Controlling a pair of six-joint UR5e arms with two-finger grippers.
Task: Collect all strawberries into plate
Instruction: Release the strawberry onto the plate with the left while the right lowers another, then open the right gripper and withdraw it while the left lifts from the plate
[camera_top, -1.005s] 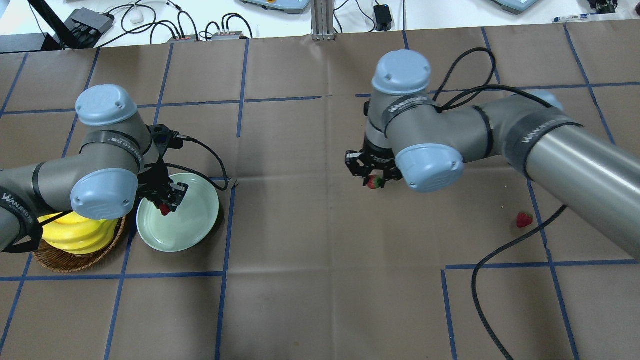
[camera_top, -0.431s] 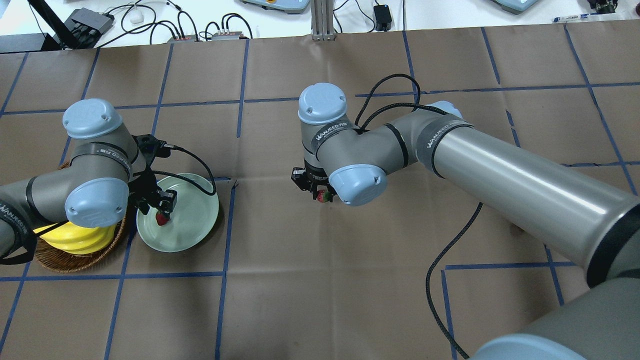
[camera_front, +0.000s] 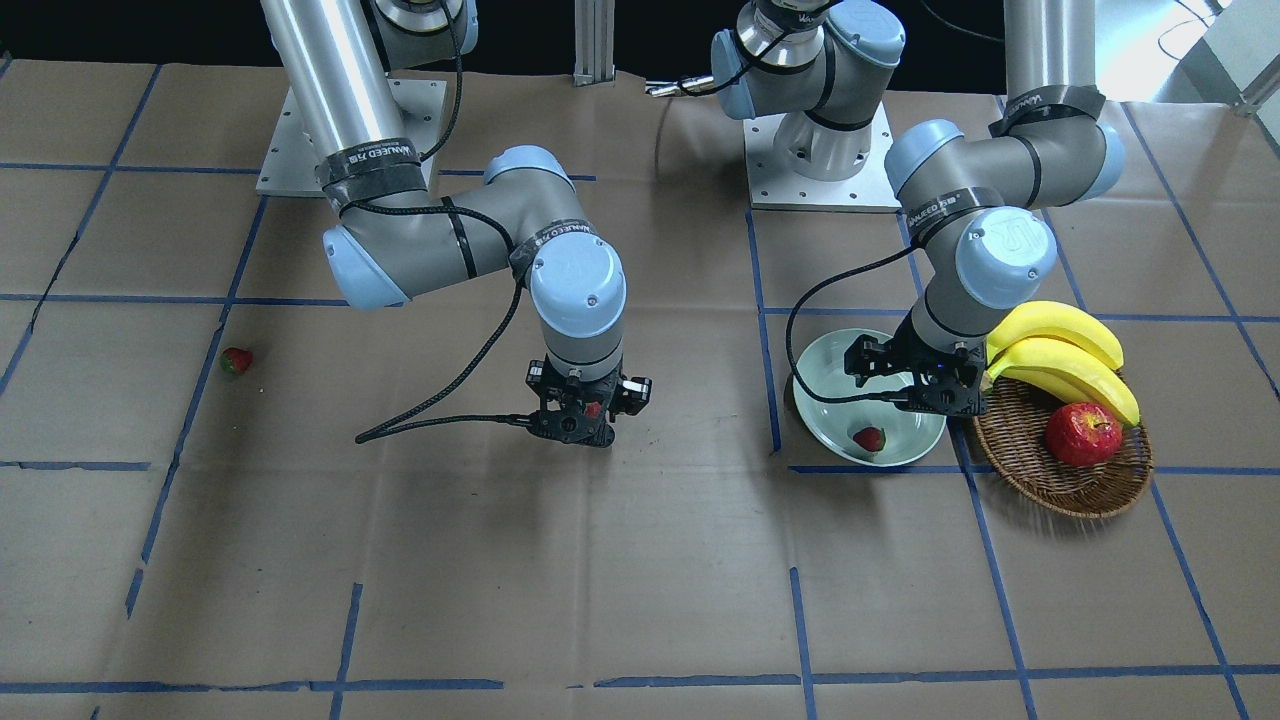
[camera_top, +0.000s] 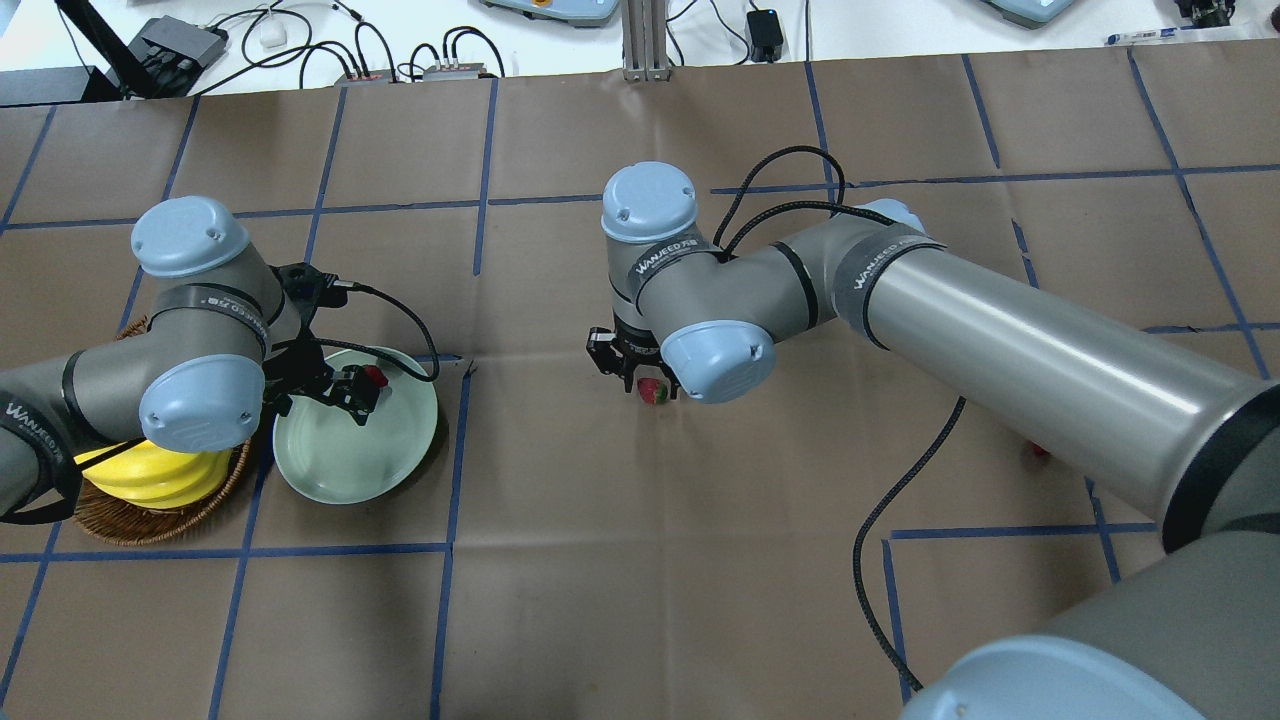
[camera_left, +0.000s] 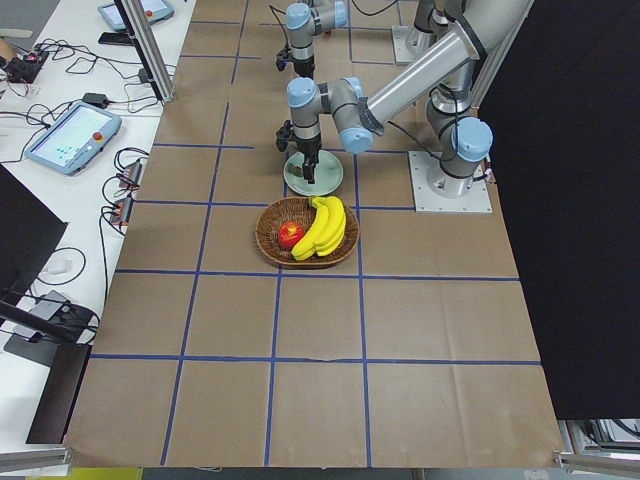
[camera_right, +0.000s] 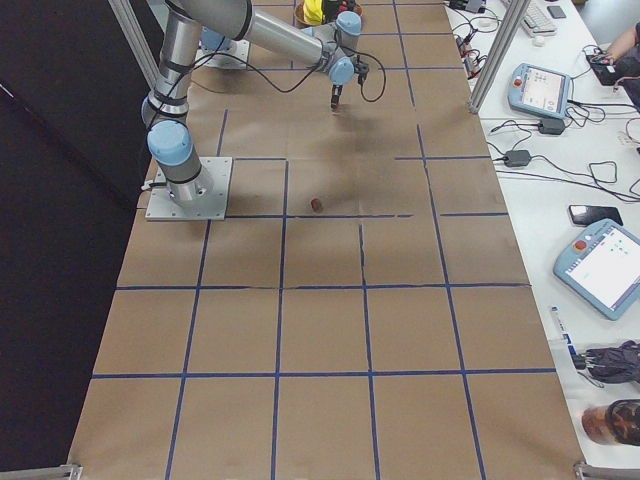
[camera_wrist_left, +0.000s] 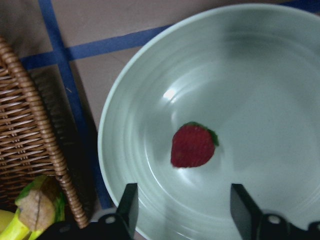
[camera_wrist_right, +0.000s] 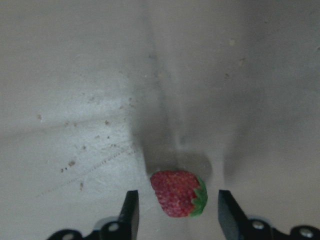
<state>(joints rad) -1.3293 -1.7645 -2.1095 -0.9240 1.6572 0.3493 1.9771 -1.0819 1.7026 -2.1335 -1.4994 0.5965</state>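
The left gripper (camera_wrist_left: 183, 200) hung over the plate (camera_front: 830, 425) with its fingers spread wide and nothing between them. The first strawberry (camera_wrist_left: 192, 146) lay loose on the plate's floor below. The right gripper (camera_wrist_right: 177, 194) stood low over the middle of the table (camera_front: 640, 580), its fingers likewise parted. The second strawberry (camera_top: 654, 391) sat between them with a gap on either side, so it was not clamped. Whether it rested on the paper was not clear.

Brown paper covered the table, marked into squares by blue tape. Beyond the far edge ran a white bench with cables and a dark box (camera_top: 180, 42), and a teach pendant (camera_left: 65, 135) lay on the side bench.

At the left, the wicker basket (camera_front: 1100, 490) held bananas (camera_front: 1060, 345) and an apple (camera_front: 1082, 434). The plate, just to its right, held only the first strawberry, toward its far rim. The third strawberry (camera_front: 236, 361) lay on bare paper well to the right.

A second earlier the right gripper had been further right with the second strawberry at its fingertips, and the third was in plain overhead view. The arm had since swung left and covered most of it. The first strawberry, then at the left fingertips, had dropped free.
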